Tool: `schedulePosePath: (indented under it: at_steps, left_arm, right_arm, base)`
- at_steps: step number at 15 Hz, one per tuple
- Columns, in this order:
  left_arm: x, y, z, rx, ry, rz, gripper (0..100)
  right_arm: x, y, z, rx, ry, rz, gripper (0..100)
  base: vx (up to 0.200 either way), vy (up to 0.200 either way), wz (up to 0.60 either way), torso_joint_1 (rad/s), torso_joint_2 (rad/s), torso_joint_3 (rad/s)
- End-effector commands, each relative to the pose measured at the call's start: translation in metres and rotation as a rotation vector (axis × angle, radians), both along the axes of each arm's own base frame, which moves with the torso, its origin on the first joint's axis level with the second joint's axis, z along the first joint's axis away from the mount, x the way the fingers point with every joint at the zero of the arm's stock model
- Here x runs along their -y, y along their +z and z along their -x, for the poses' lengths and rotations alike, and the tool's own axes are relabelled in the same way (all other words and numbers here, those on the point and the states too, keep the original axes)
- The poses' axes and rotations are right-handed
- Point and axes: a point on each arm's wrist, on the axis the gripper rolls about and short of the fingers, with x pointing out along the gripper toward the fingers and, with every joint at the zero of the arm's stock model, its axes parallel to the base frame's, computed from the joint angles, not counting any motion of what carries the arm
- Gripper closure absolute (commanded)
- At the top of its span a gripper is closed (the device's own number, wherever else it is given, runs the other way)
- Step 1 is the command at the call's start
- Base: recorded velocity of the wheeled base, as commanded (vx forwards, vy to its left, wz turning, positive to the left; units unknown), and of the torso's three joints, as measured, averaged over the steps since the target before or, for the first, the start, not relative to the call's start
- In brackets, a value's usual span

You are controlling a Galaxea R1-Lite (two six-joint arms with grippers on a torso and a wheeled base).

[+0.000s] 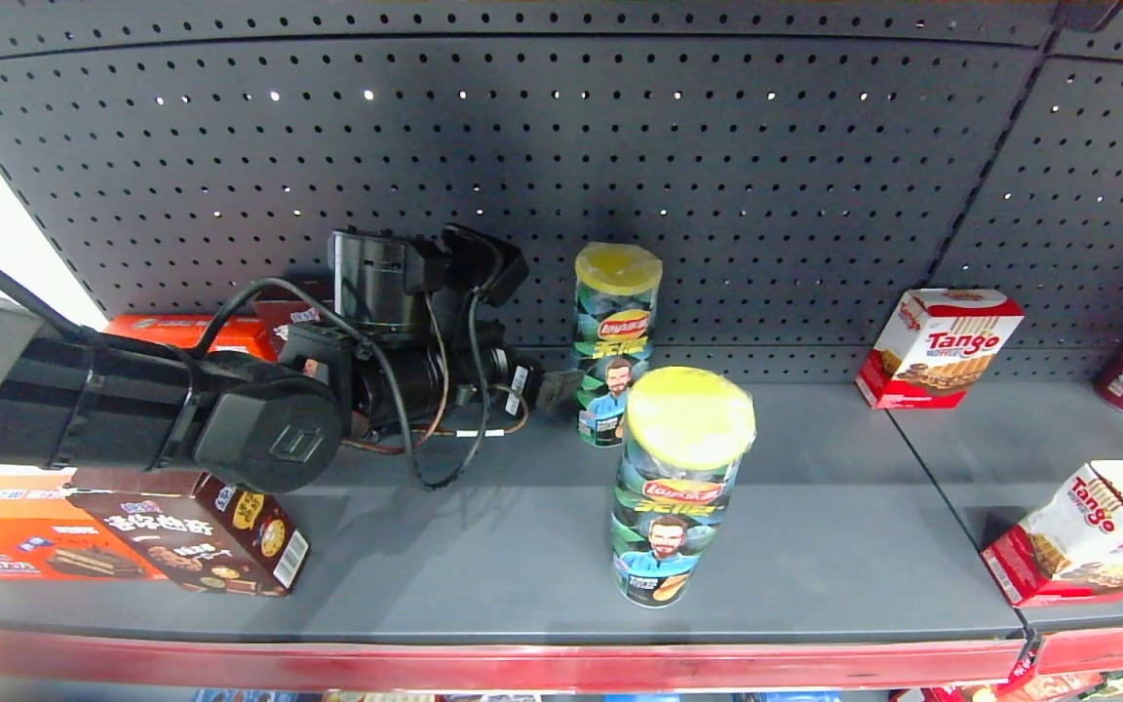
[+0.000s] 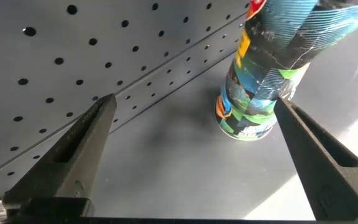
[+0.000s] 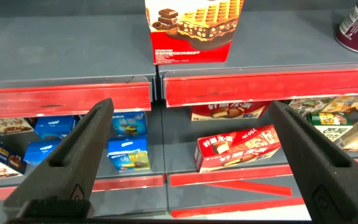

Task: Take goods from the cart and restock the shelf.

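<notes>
Already shelved, the rear can (image 1: 614, 341) stands free just ahead of the spread left jaws; right jaws gape empty; more goods likely remain.

The near chip can (image 1: 680, 507) is green-and-blue patterned with a yellow lid (image 1: 689, 417).

The head view looks down and forward onto the shelf (image 1: 815, 546), with the pegboard (image 1: 620, 146) across its upper half. The left wrist view sits low, close to the rear can (image 2: 253, 93), which the head view shows centre-frame. The right wrist view faces the red shelf edges (image 3: 67, 99) from farther back.
</notes>
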Motion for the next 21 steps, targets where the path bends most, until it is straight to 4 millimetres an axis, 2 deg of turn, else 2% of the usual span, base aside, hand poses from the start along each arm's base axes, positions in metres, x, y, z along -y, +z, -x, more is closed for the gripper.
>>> schedulePosePath:
  at_steps: [1,10,21]
  left_arm:
    - [-0.001,-0.001,-0.001,-0.002,0.003,-0.001,0]
    - [-0.01,-0.012,0.015,0.03,0.066,-0.019,0]
    - [0.005,-0.026,-0.005,0.024,0.103,-0.043,0]
  right_arm:
    - [0.0,0.0,0.0,-0.002,0.0,0.0,0]
    - [0.0,0.0,0.0,0.0,0.0,0.0,0]
    - [0.0,0.0,0.0,-0.002,0.0,0.0,0]
  base:
    - [0.0,0.0,0.0,0.0,0.0,0.0]
    - [0.0,0.0,0.0,0.0,0.0,0.0]
    - [0.0,0.0,0.0,0.0,0.0,0.0]
